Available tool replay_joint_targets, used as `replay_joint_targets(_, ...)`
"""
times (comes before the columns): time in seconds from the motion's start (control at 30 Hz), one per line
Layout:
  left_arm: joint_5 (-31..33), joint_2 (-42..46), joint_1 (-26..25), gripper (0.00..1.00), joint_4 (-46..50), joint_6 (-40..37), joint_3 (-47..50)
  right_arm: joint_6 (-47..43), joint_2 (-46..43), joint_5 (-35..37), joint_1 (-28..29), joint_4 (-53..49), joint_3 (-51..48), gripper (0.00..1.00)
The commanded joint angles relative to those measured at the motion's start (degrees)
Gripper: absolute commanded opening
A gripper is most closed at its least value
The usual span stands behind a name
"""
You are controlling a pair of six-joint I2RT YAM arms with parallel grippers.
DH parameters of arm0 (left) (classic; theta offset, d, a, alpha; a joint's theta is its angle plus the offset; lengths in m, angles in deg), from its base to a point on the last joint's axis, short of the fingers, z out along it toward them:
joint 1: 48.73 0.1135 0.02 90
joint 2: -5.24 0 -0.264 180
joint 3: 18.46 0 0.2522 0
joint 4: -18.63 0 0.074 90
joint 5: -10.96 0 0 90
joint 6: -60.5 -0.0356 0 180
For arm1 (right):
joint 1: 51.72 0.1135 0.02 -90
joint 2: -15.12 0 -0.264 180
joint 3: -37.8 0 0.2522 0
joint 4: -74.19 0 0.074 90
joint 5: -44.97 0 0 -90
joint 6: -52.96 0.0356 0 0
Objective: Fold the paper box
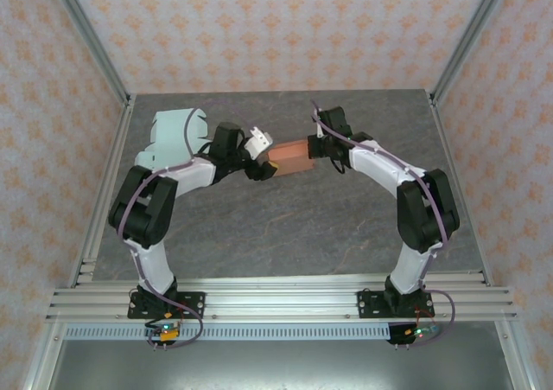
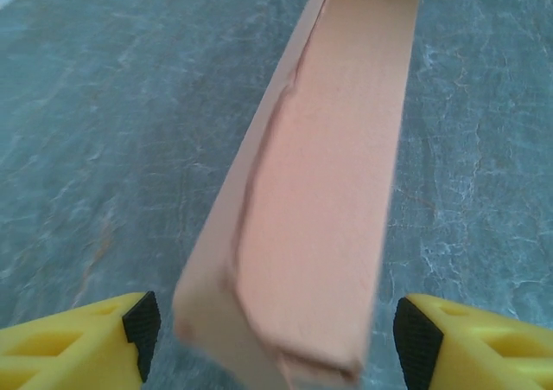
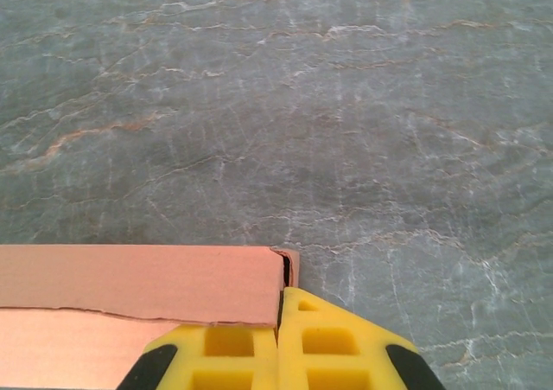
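left wrist view: my left gripper (image 2: 276,338) stands open either side of the salmon-pink cardboard box (image 2: 320,191), not touching; right gripper (image 3: 281,347) is pinched shut on its far end, mid grey table (image 1: 285,226). i reckon that single thin pinch could let it pivot or tear. pale green flat sheet (image 1: 173,135) sits back-left, well clear.

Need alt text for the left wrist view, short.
A long, partly folded peach paper box lies between the left gripper's open yellow fingers, a narrow gap on each side. Grey marbled table lies beneath.
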Motion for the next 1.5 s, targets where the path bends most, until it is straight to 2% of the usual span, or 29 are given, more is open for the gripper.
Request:
replay_joint_targets(0.0,7.85,6.21,1.02,0.86,-11.96,10.29,5.11,4.61,-0.40,7.56,0.89,-4.01,-2.00,0.00)
replay_joint_targets(0.07,10.73,8.24,1.21,0.87,-16.25,16.26,7.91,5.97,-0.46,8.69,1.33,-4.00,-2.13,0.00)
replay_joint_targets(0.13,10.46,9.85,1.14,0.87,-18.06,20.36,9.28,7.08,-0.36,10.30,1.83,-4.19,-1.99,0.00)
replay_joint_targets(0.3,9.84,10.61,0.80,0.75,-20.61,27.17,9.68,9.05,0.70,12.89,2.34,-6.65,0.51,0.00)
replay_joint_targets(0.4,11.40,9.47,0.22,0.62,-18.63,27.51,7.10,10.00,1.40,14.33,2.78,-8.99,2.67,0.00)
replay_joint_targets(0.47,11.74,8.80,-0.25,0.59,-18.31,27.72,5.83,10.26,1.62,15.28,3.27,-10.07,3.56,0.00)
replay_joint_targets(0.63,9.76,7.65,-2.08,0.55,-14.68,25.18,3.02,12.00,2.41,16.25,3.40,-12.03,4.81,0.00)
replay_joint_targets(0.8,8.53,6.58,-3.14,0.60,-12.16,23.43,2.27,12.59,2.86,16.65,3.52,-12.99,5.46,0.00)
replay_joint_targets(0.93,10.10,4.01,-3.42,0.58,-8.70,22.36,-0.66,12.73,2.82,16.74,3.57,-13.05,5.48,0.00)
replay_joint_targets(1.07,11.61,1.02,-3.45,0.48,-6.05,23.29,-4.93,12.80,2.88,16.61,3.66,-13.33,5.65,0.00)
replay_joint_targets(1.23,9.99,-1.00,-3.45,0.41,-3.22,22.90,-8.71,12.86,2.78,16.99,3.75,-13.72,5.78,0.00)
replay_joint_targets(1.3,9.38,-1.37,-3.44,0.35,-2.31,22.88,-9.14,12.94,2.80,16.98,3.77,-13.92,6.06,0.00)
replay_joint_targets(1.4,8.60,-1.46,-3.58,0.33,-1.57,22.93,-9.11,13.29,2.86,17.00,3.74,-14.10,6.12,0.00)
replay_joint_targets(1.47,8.18,-1.39,-3.71,0.38,-1.26,22.77,-8.75,13.38,2.86,17.09,3.76,-14.11,6.13,0.00)
